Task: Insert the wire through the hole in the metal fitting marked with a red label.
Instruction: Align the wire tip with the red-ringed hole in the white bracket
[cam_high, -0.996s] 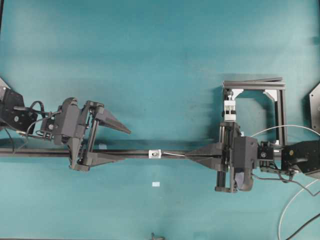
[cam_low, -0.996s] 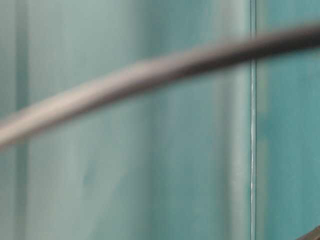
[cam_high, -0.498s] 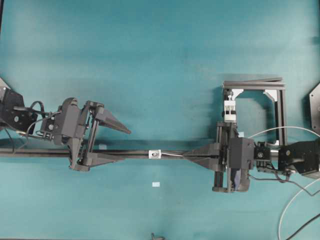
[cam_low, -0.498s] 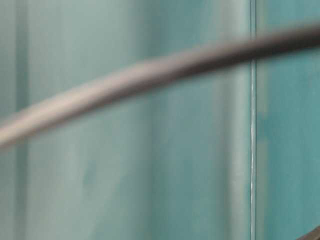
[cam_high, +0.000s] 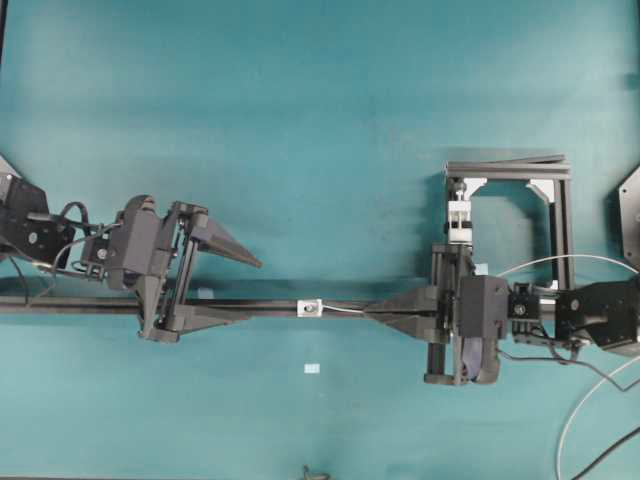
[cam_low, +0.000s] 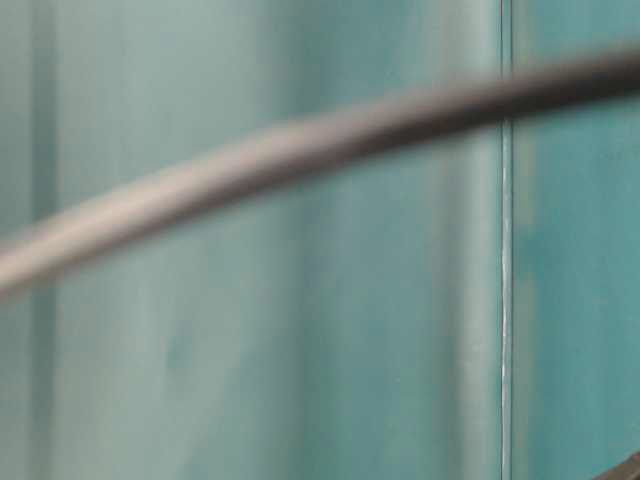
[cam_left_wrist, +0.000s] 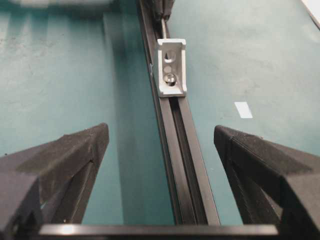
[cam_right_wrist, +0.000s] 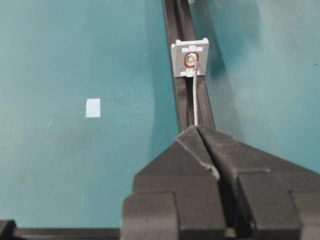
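Left pincer (cam_high: 240, 288) agape, right pincer (cam_high: 372, 308) closed.

no legible text, labels or numbers

Black rail (cam_high: 270, 303) crossing teal table (cam_high: 320, 120); tape squares (cam_high: 311, 370); blurred cable, perhaps (cam_low: 300, 145).

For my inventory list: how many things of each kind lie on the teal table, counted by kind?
Thin silver-grey wire: 1
Small silvery-white metal fitting: 1
Long black rail: 1
Black metal frame: 1
Flat pale tape squares: at least 3 seen
Total: at least 7
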